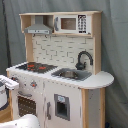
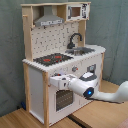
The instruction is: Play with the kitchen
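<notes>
The kitchen [image 1: 55,75] stands upright, white and light wood, with black-red stovetop [image 2: 52,58] and faucet [image 2: 75,39].

— What's behind it all?

— A grey curtain [image 1: 114,55], hanging in soft vertical folds; it fills the backdrop in both exterior views. In the second exterior view it looks more blue-grey, darker toward the second exterior view's left.

— And underfoot?

— Light wooden boards [image 2: 22,120] in the second exterior view, with a dark seam running between two panels near the bottom edge. In the first exterior view only a small patch of the same warm wood shows at the lower left corner.

— Light?

— Even and soft — no hard shadows on the curtain.
</notes>
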